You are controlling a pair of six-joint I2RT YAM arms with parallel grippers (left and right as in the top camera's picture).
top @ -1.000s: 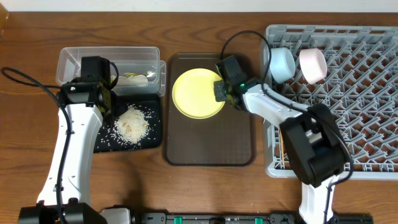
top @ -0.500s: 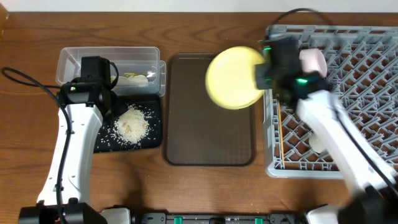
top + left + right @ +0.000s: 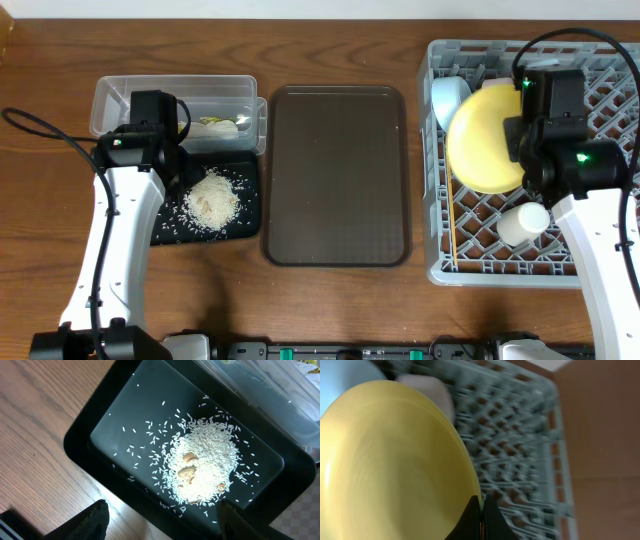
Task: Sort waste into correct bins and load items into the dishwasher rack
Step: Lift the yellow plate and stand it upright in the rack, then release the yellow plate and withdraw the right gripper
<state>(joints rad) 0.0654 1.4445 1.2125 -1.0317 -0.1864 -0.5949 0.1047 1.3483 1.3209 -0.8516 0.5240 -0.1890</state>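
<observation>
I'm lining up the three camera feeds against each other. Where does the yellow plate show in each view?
Overhead: the yellow plate is at the right, over the left part of the dishwasher rack.
Left wrist: not in it.
Right wrist: it fills the left half, its rim pinched by the right gripper at bottom centre.
Shared landmark: the dishwasher rack's grey lattice beside the plate, seen in the overhead and right wrist views.

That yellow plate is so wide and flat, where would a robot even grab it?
At the thin rim, edge-on from the side. The yellow plate is too wide to span, so the right end effector pinches its edge, one finger per face.
</observation>
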